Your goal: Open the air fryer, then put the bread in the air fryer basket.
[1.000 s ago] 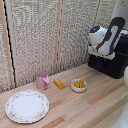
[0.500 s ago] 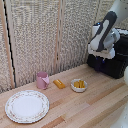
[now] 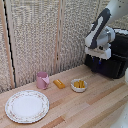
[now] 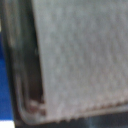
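The air fryer (image 3: pixel 116 50) is a large glossy black box at the exterior view's right, on the back of the wooden table. Its basket (image 3: pixel 111 69) forms the lower front. My gripper (image 3: pixel 98 62) hangs right in front of the fryer's front face, fingers pointing down; their gap is too dark and small to read. The air fryer handle is hidden behind the gripper. The bread (image 3: pixel 59 83), a small orange-brown oblong, lies on the table far to the left of the gripper, between a pink cup and a white bowl. The wrist view is blurred and shows no fingers.
A pink cup (image 3: pixel 42 80) stands beside the bread. A small white bowl (image 3: pixel 79 85) holds yellow chunks. A large patterned plate (image 3: pixel 27 105) lies near the front left. A woven screen (image 3: pixel 45 35) backs the table. The wrist view shows a grey textured surface (image 4: pixel 80 55) and a dark glossy edge (image 4: pixel 20 75).
The arm has moved a little on the level, with the gripper still at the fryer's front. The bread, cup, bowl and plate have not moved.
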Tool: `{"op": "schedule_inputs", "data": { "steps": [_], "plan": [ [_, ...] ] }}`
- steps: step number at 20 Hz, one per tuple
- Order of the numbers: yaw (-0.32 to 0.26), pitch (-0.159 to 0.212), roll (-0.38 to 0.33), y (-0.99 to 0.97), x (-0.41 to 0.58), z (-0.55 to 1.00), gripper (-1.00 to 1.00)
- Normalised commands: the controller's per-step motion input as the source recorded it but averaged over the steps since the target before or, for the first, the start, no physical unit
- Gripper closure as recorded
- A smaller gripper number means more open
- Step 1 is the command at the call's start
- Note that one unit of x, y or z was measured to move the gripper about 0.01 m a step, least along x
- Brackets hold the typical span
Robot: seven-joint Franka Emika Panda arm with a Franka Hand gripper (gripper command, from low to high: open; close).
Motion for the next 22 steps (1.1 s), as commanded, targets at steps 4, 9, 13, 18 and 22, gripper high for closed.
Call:
{"op": "schedule_inputs", "data": {
  "steps": [4,9,13,18,22],
  "plan": [
    [-0.051,-0.042,0.000,0.86,-0.233,0.27,1.00],
    [-0.024,-0.029,-0.001,0.87,-0.349,0.24,1.00],
    [-0.002,0.000,-0.022,0.86,-0.491,0.09,1.00],
    [-0.001,-0.010,-0.006,0.87,-0.507,0.04,1.00],
    [-0.053,-0.021,-0.030,0.66,-0.164,-0.13,1.00]
  ]
}}
